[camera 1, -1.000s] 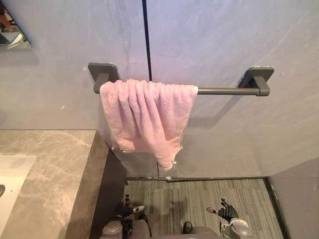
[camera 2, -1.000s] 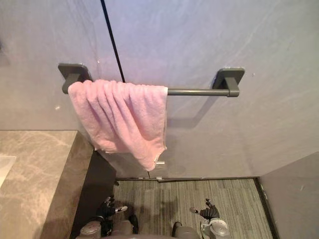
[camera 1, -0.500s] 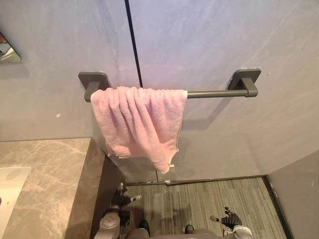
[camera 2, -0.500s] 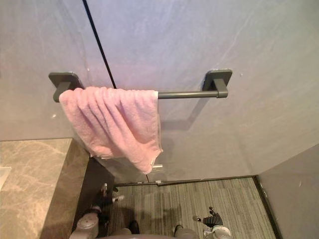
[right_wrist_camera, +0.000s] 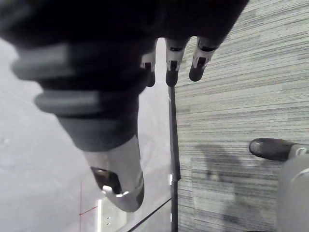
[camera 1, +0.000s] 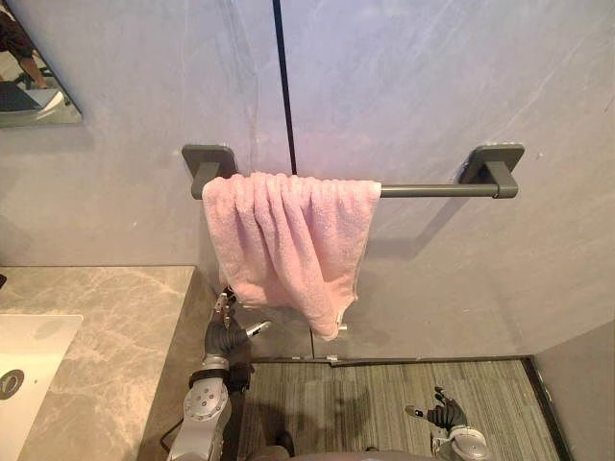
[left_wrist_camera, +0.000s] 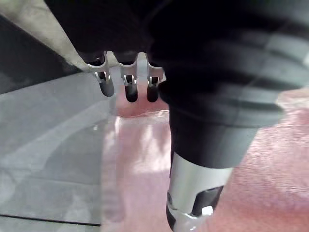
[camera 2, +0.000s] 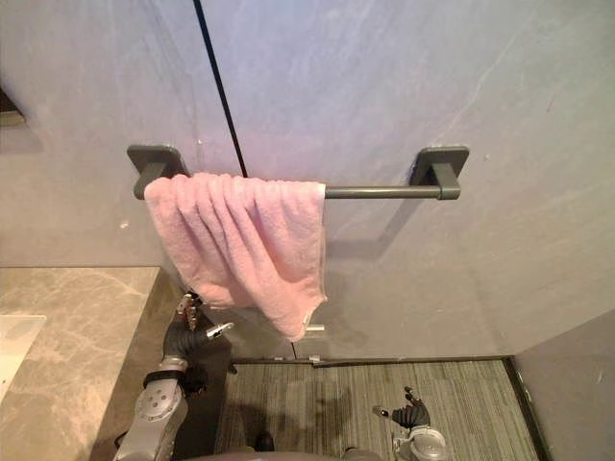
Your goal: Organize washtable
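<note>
Fingers (left_wrist_camera: 130, 89) of the left hand (camera 1: 223, 336) are lying straight and relaxed, thumb standing apart, gripping nothing. In the left wrist view they are pointing at pink cloth just past their tips; whether they are touching it cannot be told.

Pink towel (camera 1: 288, 240) is hanging over the left end of the towel bar (camera 1: 432, 190). It is bunched into folds, with its lower edge slanting down to a point on the right. The right half of the bar is showing bare.

Left hand is hovering just under the towel's lower left edge, beside the right edge of the counter (camera 1: 115, 317). Right hand (camera 1: 444, 415) is hanging low over the floor (camera 1: 384, 394), well apart from the towel, fingers loosely extended and holding nothing.

Progress (judgement): the towel is already sitting on the bar, but crumpled and lopsided. Spreading or straightening it looks like the step in hand, and it is not yet begun, since no grip is being made. Most of the counter is lying outside the views, so its state cannot be judged.

Containers: white sink (camera 1: 34, 346) is sitting at the counter's left edge. A dark drain is showing in its visible part; nothing else can be made out inside.
</note>
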Robot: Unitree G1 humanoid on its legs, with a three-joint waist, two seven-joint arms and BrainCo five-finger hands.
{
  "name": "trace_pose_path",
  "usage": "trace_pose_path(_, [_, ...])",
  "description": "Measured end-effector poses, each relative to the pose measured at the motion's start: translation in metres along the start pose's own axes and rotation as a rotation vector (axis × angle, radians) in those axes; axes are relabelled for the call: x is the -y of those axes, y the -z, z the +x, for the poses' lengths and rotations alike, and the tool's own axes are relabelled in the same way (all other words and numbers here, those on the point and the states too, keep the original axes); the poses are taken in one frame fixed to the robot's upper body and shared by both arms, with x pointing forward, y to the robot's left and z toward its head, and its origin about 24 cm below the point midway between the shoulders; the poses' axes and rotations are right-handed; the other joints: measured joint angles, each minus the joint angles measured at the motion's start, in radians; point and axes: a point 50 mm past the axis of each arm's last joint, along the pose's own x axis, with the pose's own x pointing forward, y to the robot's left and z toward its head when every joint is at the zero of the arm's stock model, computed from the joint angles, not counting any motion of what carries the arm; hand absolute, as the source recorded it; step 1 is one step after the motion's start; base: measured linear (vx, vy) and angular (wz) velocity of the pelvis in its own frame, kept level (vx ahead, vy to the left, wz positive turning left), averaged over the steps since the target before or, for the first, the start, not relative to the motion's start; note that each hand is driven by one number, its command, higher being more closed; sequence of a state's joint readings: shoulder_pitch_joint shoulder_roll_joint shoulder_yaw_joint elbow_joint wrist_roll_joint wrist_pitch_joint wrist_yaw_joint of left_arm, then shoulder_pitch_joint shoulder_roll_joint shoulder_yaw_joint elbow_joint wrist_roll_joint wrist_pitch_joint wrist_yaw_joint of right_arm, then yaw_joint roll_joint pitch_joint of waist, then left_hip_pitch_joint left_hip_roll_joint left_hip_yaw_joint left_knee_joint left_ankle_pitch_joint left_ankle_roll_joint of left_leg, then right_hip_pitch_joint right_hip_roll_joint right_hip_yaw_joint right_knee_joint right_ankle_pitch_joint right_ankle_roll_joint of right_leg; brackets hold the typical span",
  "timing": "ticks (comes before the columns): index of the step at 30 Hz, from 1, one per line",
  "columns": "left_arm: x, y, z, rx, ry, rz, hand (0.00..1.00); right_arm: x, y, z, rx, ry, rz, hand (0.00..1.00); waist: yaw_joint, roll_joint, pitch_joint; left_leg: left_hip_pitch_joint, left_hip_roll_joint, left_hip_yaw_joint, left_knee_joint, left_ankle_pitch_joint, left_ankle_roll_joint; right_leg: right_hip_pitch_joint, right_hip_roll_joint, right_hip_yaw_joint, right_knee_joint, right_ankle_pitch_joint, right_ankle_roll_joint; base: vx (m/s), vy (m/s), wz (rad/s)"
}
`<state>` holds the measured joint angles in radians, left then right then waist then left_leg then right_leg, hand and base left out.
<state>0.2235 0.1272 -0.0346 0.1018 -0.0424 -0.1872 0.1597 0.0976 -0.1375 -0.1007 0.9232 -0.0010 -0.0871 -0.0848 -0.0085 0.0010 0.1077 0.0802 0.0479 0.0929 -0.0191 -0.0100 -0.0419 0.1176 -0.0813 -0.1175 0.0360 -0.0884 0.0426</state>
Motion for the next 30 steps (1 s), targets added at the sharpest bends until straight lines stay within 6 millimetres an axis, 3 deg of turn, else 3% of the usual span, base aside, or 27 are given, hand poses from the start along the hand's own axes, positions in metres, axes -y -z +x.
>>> trace_pose_path(10, [-0.002,-0.031,0.001,0.145,-0.037,-0.001,0.00,0.001,0.005,-0.002,-0.013,0.000,-0.010,0.00,-0.003,0.000,-0.002,0.016,0.000,0.000,-0.036,0.014,-0.002,0.000,0.002,0.002,-0.004,0.000,0.000,-0.01,-0.004,0.00])
trace_pose_path(20, [-0.011,-0.044,-0.001,0.208,-0.093,-0.019,0.00,0.000,0.002,-0.001,-0.002,-0.001,-0.011,0.00,-0.003,-0.002,-0.004,0.016,0.000,-0.001,-0.039,0.014,-0.002,0.000,0.002,0.000,-0.006,0.000,0.000,0.00,-0.001,0.00])
trace_pose_path(30, [-0.013,-0.044,-0.005,0.207,-0.101,-0.068,0.00,-0.004,0.004,-0.002,-0.007,-0.019,-0.033,0.00,-0.003,-0.001,-0.011,0.008,0.000,-0.014,-0.047,0.016,-0.004,-0.001,0.002,-0.015,-0.017,-0.001,0.002,-0.01,-0.011,0.03])
